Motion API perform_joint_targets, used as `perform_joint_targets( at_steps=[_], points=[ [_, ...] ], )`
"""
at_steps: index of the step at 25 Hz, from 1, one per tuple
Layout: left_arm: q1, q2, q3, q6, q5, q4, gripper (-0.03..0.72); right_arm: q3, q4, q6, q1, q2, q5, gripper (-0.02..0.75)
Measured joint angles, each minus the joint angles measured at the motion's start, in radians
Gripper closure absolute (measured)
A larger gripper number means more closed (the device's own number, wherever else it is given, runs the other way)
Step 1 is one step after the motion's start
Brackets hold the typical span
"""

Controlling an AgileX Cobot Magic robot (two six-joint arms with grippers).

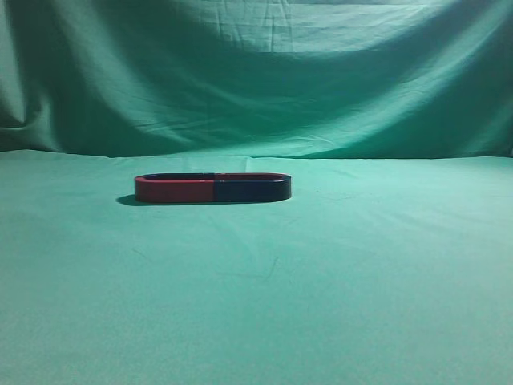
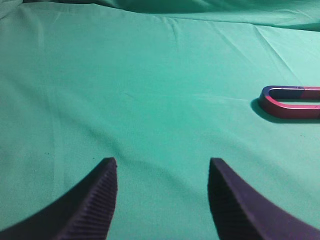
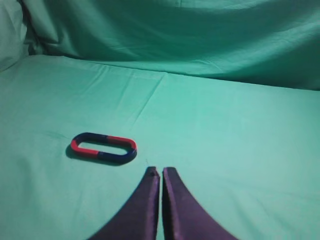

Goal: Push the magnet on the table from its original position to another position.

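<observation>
Magnet: a flat, elongated loop of red and dark-blue halves (image 1: 212,188), is shown lying on the green-cloth-covered bench (image 1: 321,305), left of centre in the exterior view and in front of the draped green backdrop (image 1: 321,72). No arm is seen in the exterior view, so both are judged to be well apart from the magnet and the push not yet begun. In the left wrist view the left pincer (image 2: 163,172) is seen with its ribbed dark fingers (image 2: 102,195) spread wide over bare cloth, the magnet lying far off at the right edge. In the right wrist view the right pincer (image 3: 160,172) is seen with its jaws pressed together, nothing held between them, and the magnet lies ahead and to the left of its tip.

Risks are judged as follows. A push applied off the magnet's middle is likely to spin the loop rather than slide it. A tip lowered too far may drag and bunch the loose cloth, carrying the magnet unpredictably; a tip kept too high may ride over the low rim.
</observation>
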Motion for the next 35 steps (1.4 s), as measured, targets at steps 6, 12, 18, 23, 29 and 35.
perform_joint_targets(
  at_steps=[6, 12, 18, 23, 29, 35],
  points=[
    [0.0, 0.0, 0.0, 0.0, 0.0, 0.0, 0.316, 0.127, -0.025, 0.006, 0.0, -0.157, 0.005, 0.738],
    [0.0, 0.0, 0.0, 0.0, 0.0, 0.0, 0.316, 0.282, -0.151, 0.152, -0.002, -0.278, -0.11, 0.738],
    [0.0, 0.0, 0.0, 0.0, 0.0, 0.0, 0.316, 0.512, -0.201, 0.232, -0.194, -0.353, -0.327, 0.738],
    [0.0, 0.0, 0.0, 0.0, 0.0, 0.0, 0.316, 0.713, -0.207, 0.24, -0.359, -0.404, -0.457, 0.738],
    [0.0, 0.0, 0.0, 0.0, 0.0, 0.0, 0.316, 0.808, -0.196, 0.24, -0.395, -0.408, -0.529, 0.738],
    [0.0, 0.0, 0.0, 0.0, 0.0, 0.0, 0.316, 0.81, -0.169, 0.234, -0.396, -0.41, -0.451, 0.738]
  ],
)
